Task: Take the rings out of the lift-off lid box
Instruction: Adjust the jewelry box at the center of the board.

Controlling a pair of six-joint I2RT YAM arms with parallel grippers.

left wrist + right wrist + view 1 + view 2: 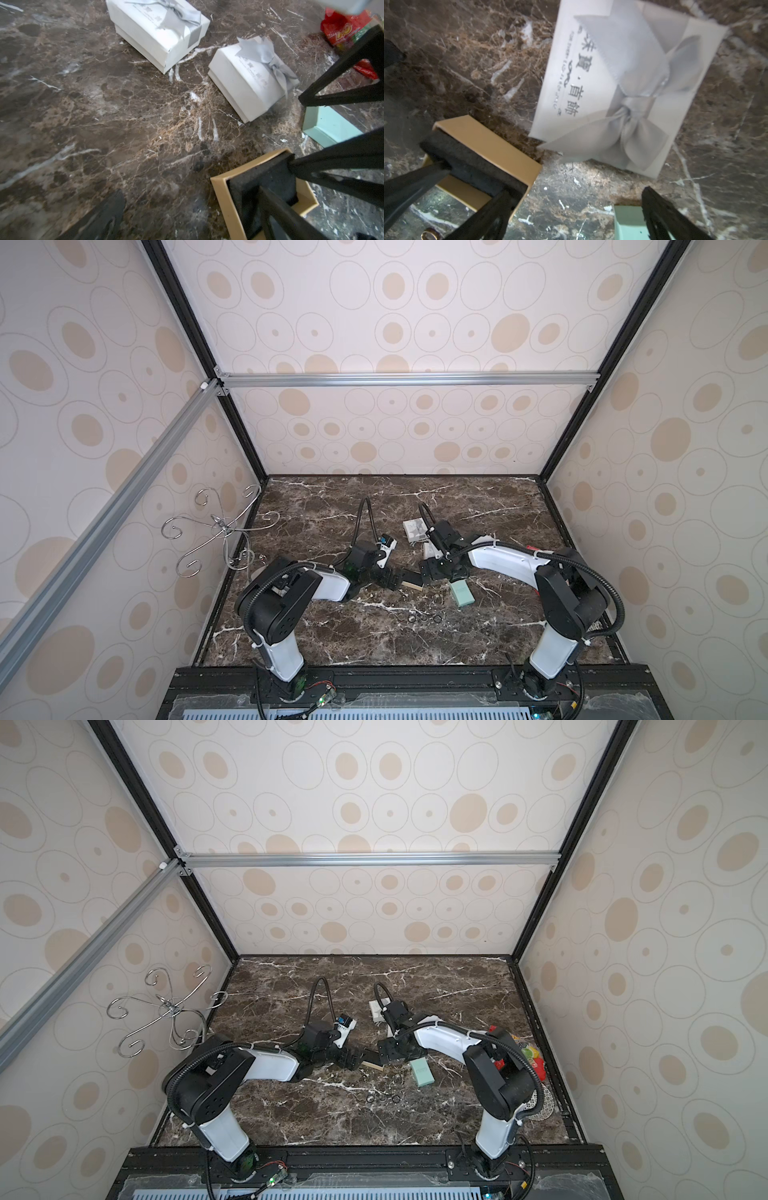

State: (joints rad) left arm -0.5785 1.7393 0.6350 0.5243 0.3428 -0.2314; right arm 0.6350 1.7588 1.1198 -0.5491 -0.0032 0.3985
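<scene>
Rings point(424, 619) lie flat, rowed side to side
Left gripper point(192, 191) and right gripper point(577, 191) gape wide, empty, touching the box point(500, 143)

Dark brown marble table top point(316, 506) with white veining, enclosed by walls point(395, 323) papered with beige ovals and ringed circles. An aluminium rail point(407, 379) crosses the back wall. A curly silver wire stand point(220, 526) point(168, 1006) stands upright at the table's left edge, close to the side wall. Two white gift boxes, a larger point(153, 31) and a smaller point(249, 79), lie near each other but apart, lids on, each tied with a grey ribbon bow. The smaller box point(623, 83) carries grey printed characters beside its bow. A red snack packet point(340, 29) point(536, 1056) lies at the table's right edge, partly hidden, with a pale mesh item point(544, 1100) nearer the front.
</scene>
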